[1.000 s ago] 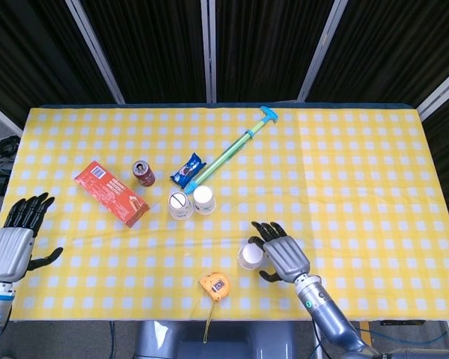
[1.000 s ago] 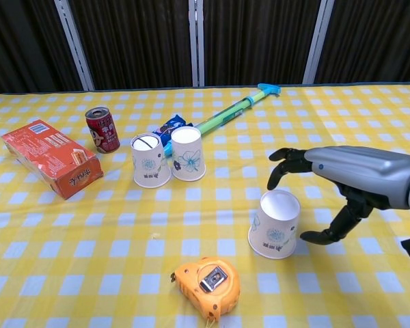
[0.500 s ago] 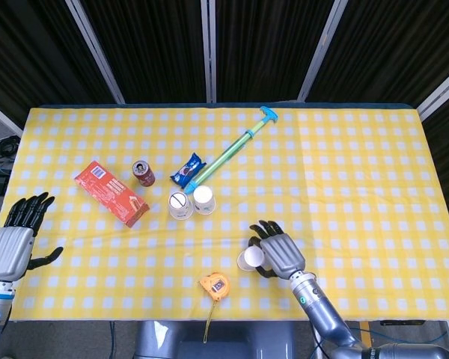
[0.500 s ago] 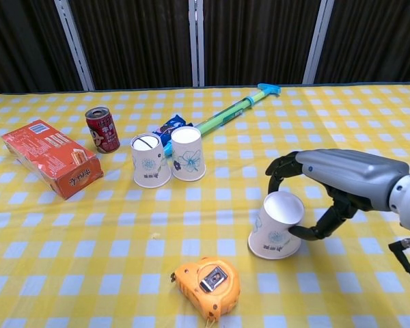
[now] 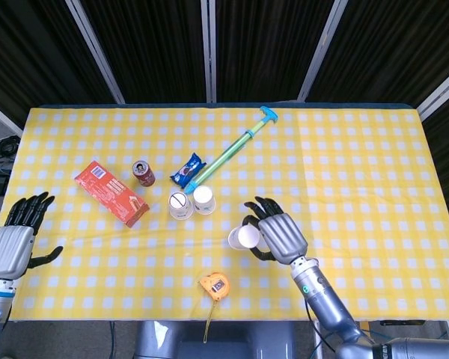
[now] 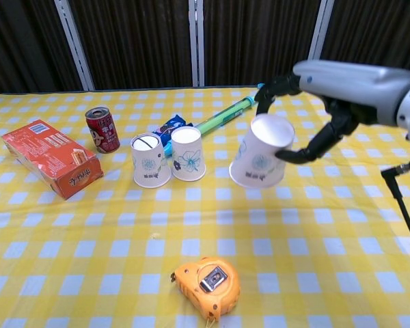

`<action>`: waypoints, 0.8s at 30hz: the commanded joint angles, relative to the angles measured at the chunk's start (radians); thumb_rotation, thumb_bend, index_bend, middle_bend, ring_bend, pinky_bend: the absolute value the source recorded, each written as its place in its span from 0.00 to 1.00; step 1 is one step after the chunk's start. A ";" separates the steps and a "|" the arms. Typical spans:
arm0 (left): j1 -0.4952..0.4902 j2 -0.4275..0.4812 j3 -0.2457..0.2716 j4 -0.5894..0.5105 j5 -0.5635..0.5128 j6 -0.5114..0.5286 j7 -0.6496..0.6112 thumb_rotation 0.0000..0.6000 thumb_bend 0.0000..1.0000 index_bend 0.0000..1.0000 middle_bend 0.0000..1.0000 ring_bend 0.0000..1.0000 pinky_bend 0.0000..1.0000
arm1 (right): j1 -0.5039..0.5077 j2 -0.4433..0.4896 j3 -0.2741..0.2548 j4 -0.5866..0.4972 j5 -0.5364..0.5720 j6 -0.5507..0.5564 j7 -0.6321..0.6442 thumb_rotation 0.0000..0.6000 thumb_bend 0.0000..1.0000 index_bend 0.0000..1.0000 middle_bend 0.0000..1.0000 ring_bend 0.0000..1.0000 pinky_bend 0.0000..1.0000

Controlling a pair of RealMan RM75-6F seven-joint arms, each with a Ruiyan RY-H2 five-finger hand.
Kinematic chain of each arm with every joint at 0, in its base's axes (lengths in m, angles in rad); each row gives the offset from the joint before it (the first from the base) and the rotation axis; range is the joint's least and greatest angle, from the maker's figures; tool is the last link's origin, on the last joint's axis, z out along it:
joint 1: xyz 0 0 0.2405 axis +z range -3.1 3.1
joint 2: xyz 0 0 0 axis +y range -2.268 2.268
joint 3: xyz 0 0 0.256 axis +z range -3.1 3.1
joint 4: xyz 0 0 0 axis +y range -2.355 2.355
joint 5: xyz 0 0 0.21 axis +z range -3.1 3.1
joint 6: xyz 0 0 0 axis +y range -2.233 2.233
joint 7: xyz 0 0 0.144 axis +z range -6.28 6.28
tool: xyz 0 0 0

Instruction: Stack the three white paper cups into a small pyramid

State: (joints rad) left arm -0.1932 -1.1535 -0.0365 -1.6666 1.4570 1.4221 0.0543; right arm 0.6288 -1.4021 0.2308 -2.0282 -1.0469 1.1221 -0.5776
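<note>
Above the yellow-checked bench [image 5: 359,172], the right robot hand [image 5: 278,235] [image 6: 342,89] is gripping a white paper cup [image 5: 242,237] [image 6: 262,150] clear of the cloth, fingers wrapped over its closed base end. That cup is showing a pale floral print and is sitting inverted and tilted, its wide mouth pointing down and towards the left, its long axis slanting. Two matching paper cups [image 5: 192,202] [image 6: 169,157] are standing mouth-down, touching side by side, near the bench's middle, just left of the raised cup. At the near left edge, the left robot hand [image 5: 13,243] is hovering with fingers apart, holding nothing.
</note>
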 commanded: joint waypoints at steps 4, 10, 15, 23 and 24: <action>-0.006 0.006 -0.010 0.012 -0.024 -0.026 -0.021 1.00 0.21 0.00 0.00 0.00 0.00 | 0.135 0.006 0.112 -0.071 0.162 -0.030 -0.083 1.00 0.27 0.48 0.13 0.00 0.11; -0.013 0.012 -0.023 0.029 -0.052 -0.055 -0.052 1.00 0.21 0.00 0.00 0.00 0.00 | 0.254 -0.069 0.149 -0.011 0.304 -0.032 -0.136 1.00 0.27 0.48 0.13 0.00 0.11; -0.016 0.015 -0.042 0.048 -0.083 -0.068 -0.078 1.00 0.21 0.00 0.00 0.00 0.00 | 0.344 -0.141 0.169 0.086 0.376 -0.039 -0.154 1.00 0.27 0.48 0.13 0.00 0.11; -0.020 0.014 -0.041 0.055 -0.082 -0.085 -0.092 1.00 0.21 0.00 0.00 0.00 0.00 | 0.416 -0.204 0.182 0.197 0.407 -0.037 -0.150 1.00 0.27 0.48 0.14 0.00 0.11; -0.021 0.013 -0.041 0.055 -0.082 -0.087 -0.094 1.00 0.21 0.00 0.00 0.00 0.00 | 0.421 -0.209 0.182 0.208 0.408 -0.037 -0.147 1.00 0.27 0.48 0.14 0.00 0.11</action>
State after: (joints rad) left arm -0.2138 -1.1399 -0.0774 -1.6116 1.3749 1.3362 -0.0385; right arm 1.0413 -1.6018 0.4103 -1.8317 -0.6431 1.0844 -0.7277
